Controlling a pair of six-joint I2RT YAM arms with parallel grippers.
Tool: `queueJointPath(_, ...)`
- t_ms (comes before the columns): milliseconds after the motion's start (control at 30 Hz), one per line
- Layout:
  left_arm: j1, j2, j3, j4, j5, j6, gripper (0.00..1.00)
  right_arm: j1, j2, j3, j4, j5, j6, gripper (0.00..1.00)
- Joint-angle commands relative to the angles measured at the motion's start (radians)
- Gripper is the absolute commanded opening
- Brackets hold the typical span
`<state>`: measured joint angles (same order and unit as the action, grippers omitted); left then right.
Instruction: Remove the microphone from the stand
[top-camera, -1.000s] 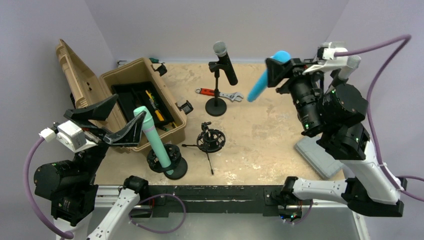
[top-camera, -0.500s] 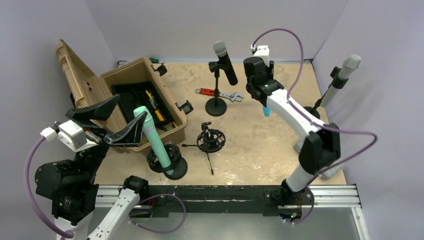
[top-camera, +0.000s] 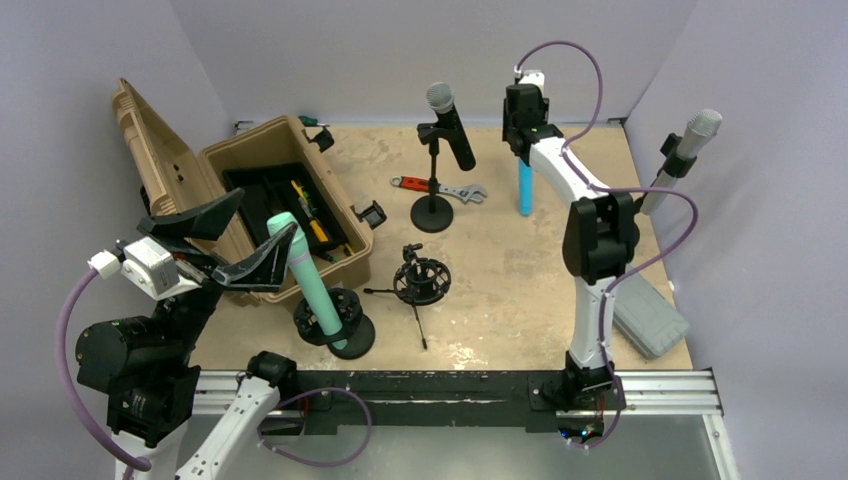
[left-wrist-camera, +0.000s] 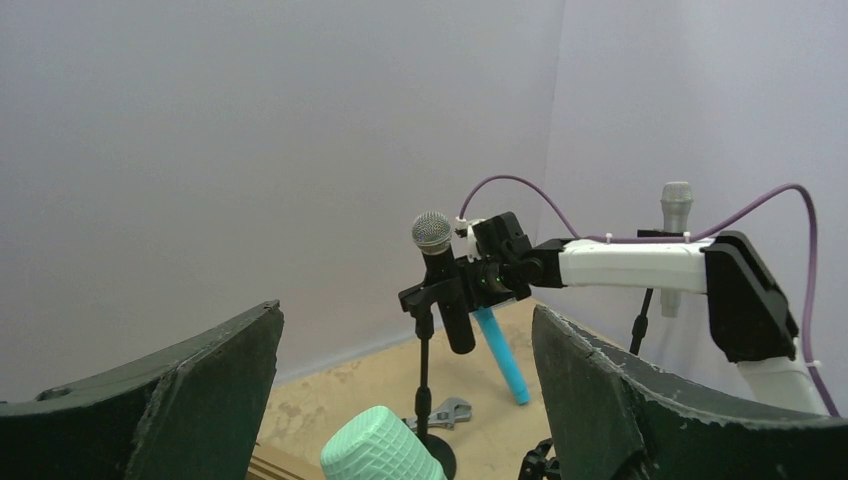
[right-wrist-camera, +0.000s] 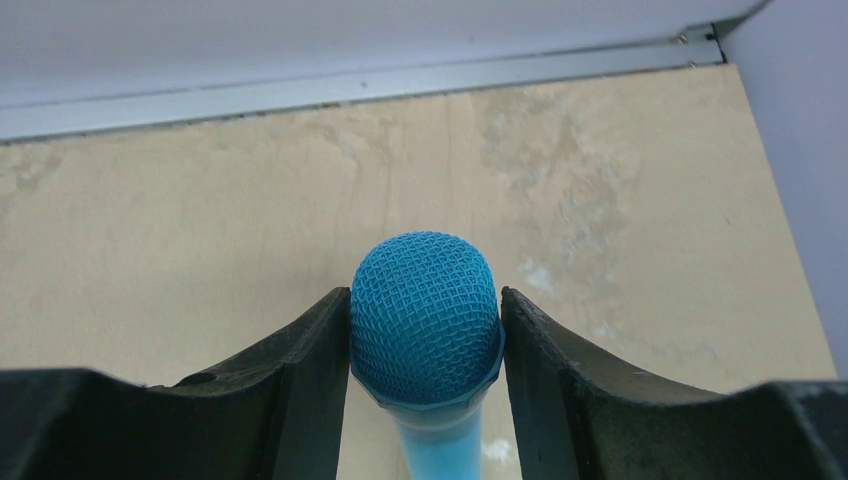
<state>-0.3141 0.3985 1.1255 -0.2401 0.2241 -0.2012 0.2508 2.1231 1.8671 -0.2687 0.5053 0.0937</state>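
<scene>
The right gripper (right-wrist-camera: 425, 335) pinches the blue microphone (right-wrist-camera: 424, 300) just under its mesh head, fingers (right-wrist-camera: 300, 360) clamped on both sides, and hangs it nearly upright over the far part of the desk (top-camera: 520, 290) (whether its tail touches the surface I cannot tell). The lift-out looks done, so the next move calls for laying it down gently and letting go. The left gripper (top-camera: 225, 245) hovers with fingers spread wide beside the mint microphone (top-camera: 310, 285).

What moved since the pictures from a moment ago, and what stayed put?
The right gripper came down over the far side of the table, carrying the blue microphone, which now hangs tail-down. The left gripper stayed open beside the green microphone; the black microphone stayed on its stand.
</scene>
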Motion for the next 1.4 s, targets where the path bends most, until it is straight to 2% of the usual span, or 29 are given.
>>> queueJointPath(0, 0.011, -0.004, 0.0, 0.041, 0.017, -0.024, 0.91, -0.034, 0.118, 0.199, 0.025, -0.126, -0.033, 0.0)
queueJointPath(333, 0.013, -0.007, 0.006, 0.041, 0.034, -0.036, 0.91, -0.04, 0.394, 0.505, -0.017, -0.156, -0.025, 0.0)
queueJointPath(767, 0.045, 0.015, 0.004, 0.047, 0.053, -0.056, 0.91, -0.041, 0.479, 0.504, 0.017, -0.169, -0.034, 0.0)
queueJointPath(1033, 0.046, 0.023, 0.002, 0.048, 0.052, -0.056, 0.91, -0.041, 0.497, 0.524, -0.008, -0.205, -0.022, 0.25)
queueJointPath(1133, 0.046, 0.02, 0.002, 0.048, 0.052, -0.056, 0.91, -0.041, 0.498, 0.525, -0.014, -0.212, -0.023, 0.39)
queueJointPath(1167, 0.046, 0.021, 0.001, 0.048, 0.052, -0.056, 0.91, -0.041, 0.498, 0.526, -0.015, -0.217, -0.024, 0.47)
queueJointPath(1233, 0.046, 0.023, -0.001, 0.049, 0.051, -0.057, 0.91, -0.041, 0.502, 0.534, -0.02, -0.221, -0.026, 0.55)
queueJointPath(1300, 0.045, 0.025, -0.003, 0.05, 0.049, -0.056, 0.91, -0.041, 0.506, 0.54, -0.024, -0.22, -0.026, 0.68)
queueJointPath(1367, 0.044, 0.026, -0.004, 0.051, 0.047, -0.056, 0.91, -0.042, 0.507, 0.543, -0.028, -0.22, -0.029, 0.74)
